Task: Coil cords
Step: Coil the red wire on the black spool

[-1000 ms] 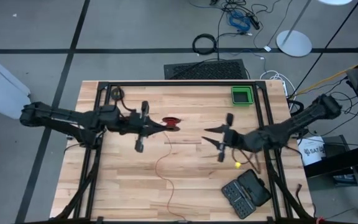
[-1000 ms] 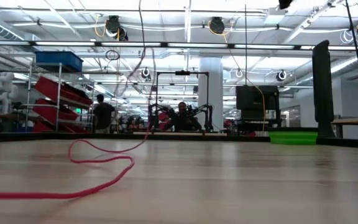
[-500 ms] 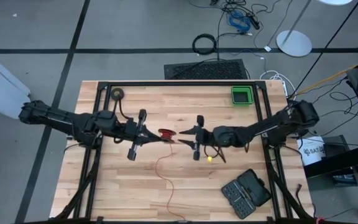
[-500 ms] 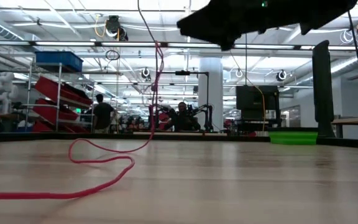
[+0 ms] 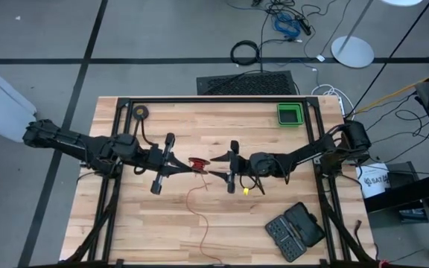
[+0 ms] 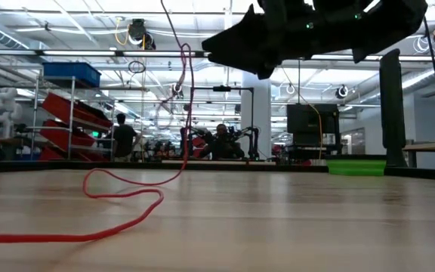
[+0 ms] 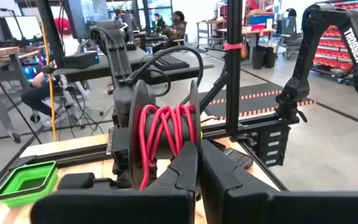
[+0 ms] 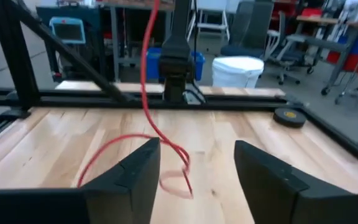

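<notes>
- Pale wooden table (image 5: 162, 231) with black rails around it; a green tray (image 5: 290, 114) sits at the far right corner, a dark tape roll (image 5: 139, 112) at far left, a black case (image 5: 295, 231) near right.
- Left gripper (image 5: 187, 167) is clamped tight on the spool of red cords (image 5: 196, 163) over mid-table.
- A red strand trails off it across the boards toward the near edge.
- Right gripper (image 5: 213, 173) faces the spool, fingers (image 8: 135, 171) spread, gripping nothing.
- Behind: a workshop with shelving and seated people.
</notes>
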### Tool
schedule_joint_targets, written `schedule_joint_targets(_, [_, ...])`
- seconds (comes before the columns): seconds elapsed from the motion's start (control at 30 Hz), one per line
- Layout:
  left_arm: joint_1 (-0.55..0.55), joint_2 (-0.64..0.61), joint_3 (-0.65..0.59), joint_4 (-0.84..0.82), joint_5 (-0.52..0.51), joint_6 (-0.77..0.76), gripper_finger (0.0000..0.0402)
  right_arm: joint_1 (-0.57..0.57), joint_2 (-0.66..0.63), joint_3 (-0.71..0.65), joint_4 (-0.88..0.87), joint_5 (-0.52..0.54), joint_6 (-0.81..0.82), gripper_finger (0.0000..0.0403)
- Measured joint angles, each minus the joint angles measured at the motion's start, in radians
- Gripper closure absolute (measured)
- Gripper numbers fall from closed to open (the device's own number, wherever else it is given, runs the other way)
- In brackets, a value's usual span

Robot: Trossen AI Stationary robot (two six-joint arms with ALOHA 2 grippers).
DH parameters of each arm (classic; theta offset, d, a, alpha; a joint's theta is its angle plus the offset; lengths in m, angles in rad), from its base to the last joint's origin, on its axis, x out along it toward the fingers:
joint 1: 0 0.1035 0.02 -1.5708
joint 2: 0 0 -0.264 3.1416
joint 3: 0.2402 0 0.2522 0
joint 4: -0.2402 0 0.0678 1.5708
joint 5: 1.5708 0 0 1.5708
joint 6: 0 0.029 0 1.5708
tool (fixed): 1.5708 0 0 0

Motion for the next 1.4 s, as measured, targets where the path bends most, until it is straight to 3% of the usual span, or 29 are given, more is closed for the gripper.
schedule_joint_targets(0.5, [-0.001, 0.000, 0.000, -0.025, 0.000, -0.032, 0.0393, 0.003, 0.009, 0.000, 0.051, -0.080, 0.010, 0.0201])
schedule_joint_targets(0.7, [-0.021, 0.000, 0.000, -0.022, -0.013, -0.029, 0.0393, -0.003, 0.009, 0.000, 0.051, -0.124, 0.093, 0.0201])
schedule_joint_targets(0.93, [-0.033, 0.000, 0.000, -0.019, -0.018, -0.015, 0.0393, -0.003, 0.009, 0.006, 0.058, -0.119, 0.079, 0.0202])
schedule_joint_targets(1.4, [-0.046, 0.000, 0.000, -0.020, -0.020, -0.007, 0.0393, -0.003, 0.009, 0.106, -0.092, -0.123, 0.036, 0.0202])
